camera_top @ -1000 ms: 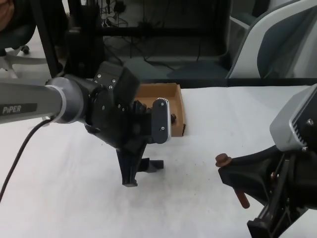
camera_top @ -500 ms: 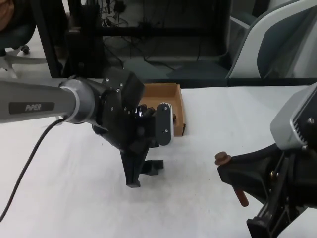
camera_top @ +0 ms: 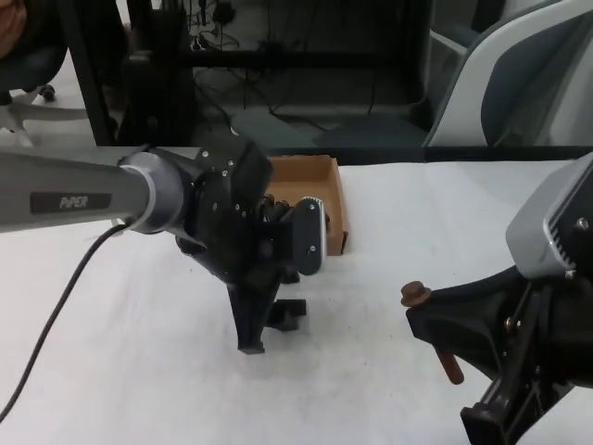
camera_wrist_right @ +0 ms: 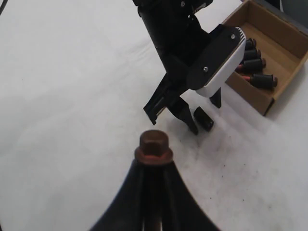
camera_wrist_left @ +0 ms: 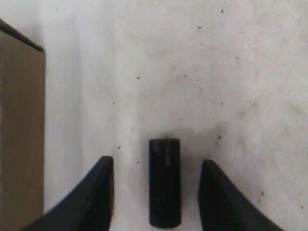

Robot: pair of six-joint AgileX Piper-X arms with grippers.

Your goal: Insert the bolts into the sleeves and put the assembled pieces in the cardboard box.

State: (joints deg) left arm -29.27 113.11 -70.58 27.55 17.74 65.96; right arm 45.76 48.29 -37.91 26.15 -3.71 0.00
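Over the last second the left arm [camera_top: 157, 199] has slid a little across the bench [camera_top: 417, 213] and sunk lower towards the cloth. The right arm [camera_top: 556, 232] has hardly stirred.

The white-covered bench carries the cardboard box [camera_top: 301, 167] at its far side. By the right wrist view, at least 4 assembled pieces [camera_wrist_right: 252, 65] lie inside it, dark sleeves with coppery bolt ends showing.

The left gripper [camera_top: 271, 326] points down at the cloth with its fingers spread apart. The left wrist view shows them straddling 1 black sleeve [camera_wrist_left: 164, 180] that lies flat, with a gap on each side, so it is not yet gripped. The sleeve rests on the bench just beside the box.

The right gripper [camera_wrist_right: 153, 187] is clamped on the shank of a rust-coloured bolt [camera_wrist_right: 153, 147], head upward, held above the bench well apart from the sleeve.

I judge the task well along. This pair must still be joined and boxed.

White lettering runs along the left arm's grey link.
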